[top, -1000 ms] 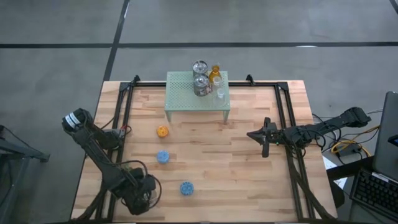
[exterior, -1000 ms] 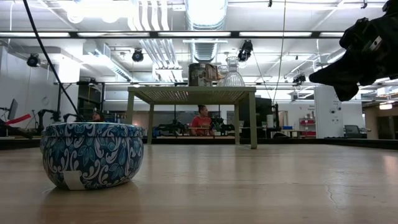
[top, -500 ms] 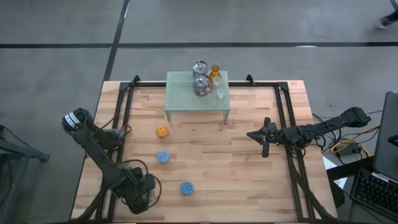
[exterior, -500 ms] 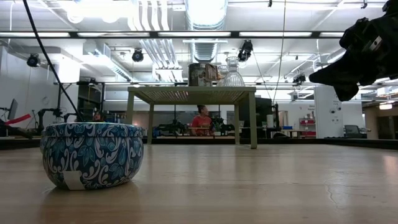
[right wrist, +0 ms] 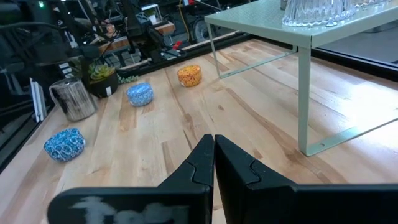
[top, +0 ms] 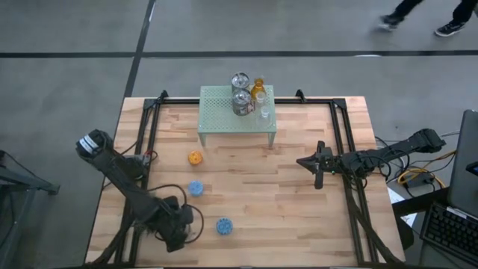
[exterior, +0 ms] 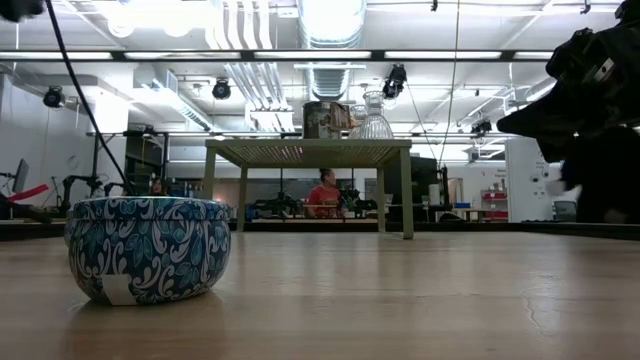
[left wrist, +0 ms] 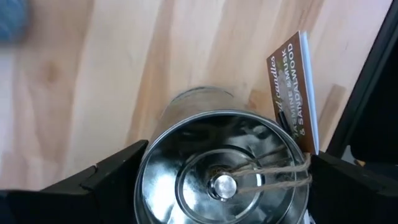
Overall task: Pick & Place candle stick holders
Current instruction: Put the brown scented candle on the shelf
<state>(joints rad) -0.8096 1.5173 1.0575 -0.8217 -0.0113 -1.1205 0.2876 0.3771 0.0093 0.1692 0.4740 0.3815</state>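
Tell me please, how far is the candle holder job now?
Partly done: several holders stand on the mesh stand. In hand: the left gripper is over a silvery holder. Left: the orange holder and two blue holders on the table. The right gripper waits, jaws shut.

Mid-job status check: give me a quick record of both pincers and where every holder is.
left pincer: at the table's near-left corner, over a silver tin
right pincer: shut, empty, hovering over the table's right side
on the green stand: two silver tins, amber glass, clear glass
on the bare table: orange holder, two blue holders
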